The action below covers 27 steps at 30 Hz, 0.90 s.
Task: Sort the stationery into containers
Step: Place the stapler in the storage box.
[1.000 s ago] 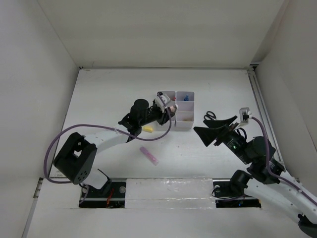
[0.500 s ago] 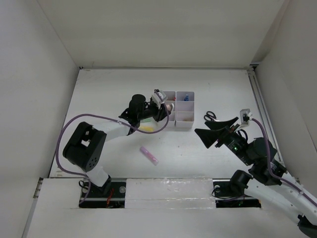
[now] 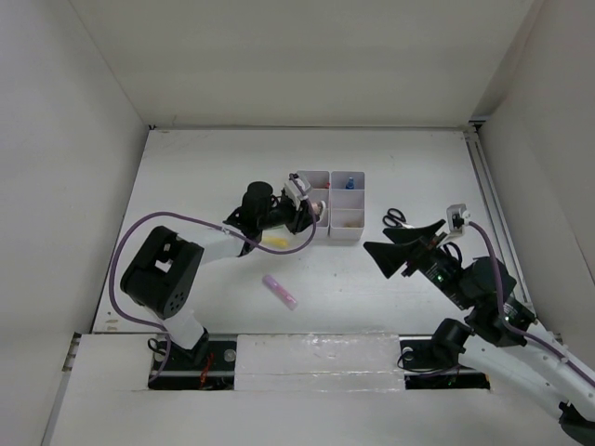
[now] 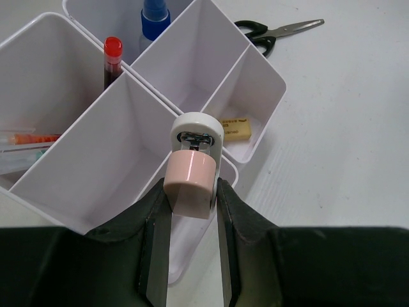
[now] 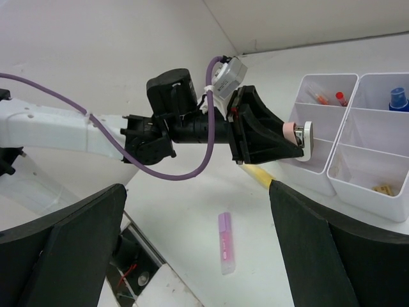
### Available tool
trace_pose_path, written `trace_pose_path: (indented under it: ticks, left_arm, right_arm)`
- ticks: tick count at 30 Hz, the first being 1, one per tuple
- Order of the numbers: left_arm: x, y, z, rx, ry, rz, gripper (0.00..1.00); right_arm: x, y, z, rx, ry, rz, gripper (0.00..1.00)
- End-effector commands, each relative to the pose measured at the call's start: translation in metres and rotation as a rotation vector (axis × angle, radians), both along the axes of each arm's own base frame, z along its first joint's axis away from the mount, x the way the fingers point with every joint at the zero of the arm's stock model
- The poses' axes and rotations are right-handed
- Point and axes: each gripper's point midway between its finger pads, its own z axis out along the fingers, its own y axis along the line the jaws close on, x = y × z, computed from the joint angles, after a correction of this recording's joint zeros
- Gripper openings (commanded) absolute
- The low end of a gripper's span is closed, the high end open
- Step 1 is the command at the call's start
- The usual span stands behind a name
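**Left hand holds a small item at the tray's rim, right hand waits wide**

The white tabletop (image 3: 186, 177) carries everything. The left arm stretches low across it towards 1 o'clock. Its hand (image 4: 192, 187) is narrowed onto a small pink-and-white item (image 4: 192, 167), gripped by the pink end. The right hand (image 3: 404, 240) hovers at 3 o'clock, its jaws spread wide with nothing between them.

The white organiser tray (image 3: 346, 238) sits just beyond centre, six compartments, two by three. The held item hangs over the rim of its empty 7 o'clock corner compartment.

Black-handled scissors (image 3: 395, 218) lie on the tabletop at 3 o'clock of the tray, near it but apart. A pink highlighter (image 3: 280, 292) lies at 7 o'clock of the tray, well clear. A yellow highlighter (image 3: 275, 242) rests partly under the left arm.

Inside the tray:
- A beige eraser (image 4: 235, 126) lies in the 5 o'clock corner.
- A red-capped pen (image 4: 112, 54) stands in the 11 o'clock corner.
- A blue piece (image 4: 155, 13) stands in the 1 o'clock corner.
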Motion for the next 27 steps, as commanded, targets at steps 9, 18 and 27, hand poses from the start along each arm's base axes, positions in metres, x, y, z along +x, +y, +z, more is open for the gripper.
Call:
trace_pose_path:
  ticks: [9,18,27]
  left_arm:
    - [0.007,-0.001,0.008,-0.027,-0.047,0.011,0.0]
    - [0.011,0.001,0.005,-0.021,-0.035,0.036,0.01]
    - [0.013,0.003,-0.009,0.004,-0.006,0.054,0.11]
  right_arm:
    - [-0.004,-0.002,0.011,0.018,-0.049,0.009,1.0]
    - [-0.009,-0.005,0.014,0.035,-0.065,0.018,1.0]
    - [-0.011,-0.007,0.014,0.041,-0.071,0.018,1.0]
